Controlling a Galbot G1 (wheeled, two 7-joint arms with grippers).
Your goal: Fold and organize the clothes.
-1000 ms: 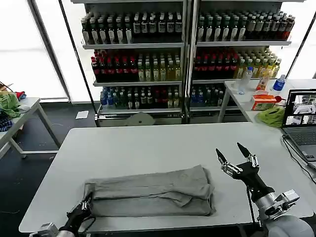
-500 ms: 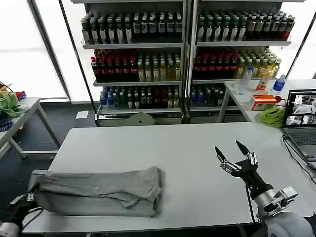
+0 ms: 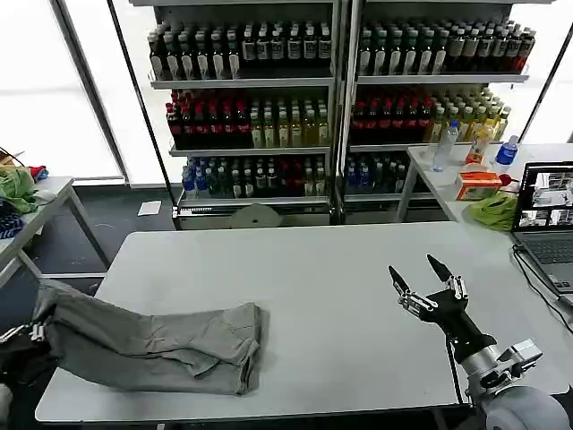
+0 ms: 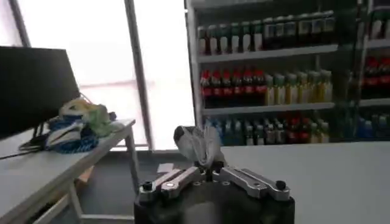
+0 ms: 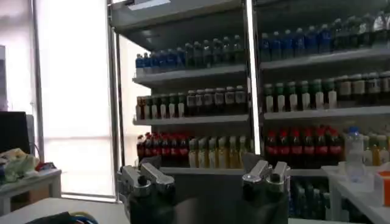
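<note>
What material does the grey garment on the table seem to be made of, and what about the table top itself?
The grey garment looks like soft, matte knit fabric, probably cotton: it sags and creases where the left gripper pinches its edge beyond the table's corner. The table top seems a hard, smooth laminate or painted board, pale grey with faint sheen; which one is unclear.

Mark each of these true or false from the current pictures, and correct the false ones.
1. The left gripper pinches grey cloth. True.
2. The folded shirt lies at the table's right end. False: it lies at the left end, partly dragged over the edge.
3. The right gripper has its fingers apart and empty. True.
4. The right gripper rests on the shirt. False: it is well apart from it, above bare table.
</note>
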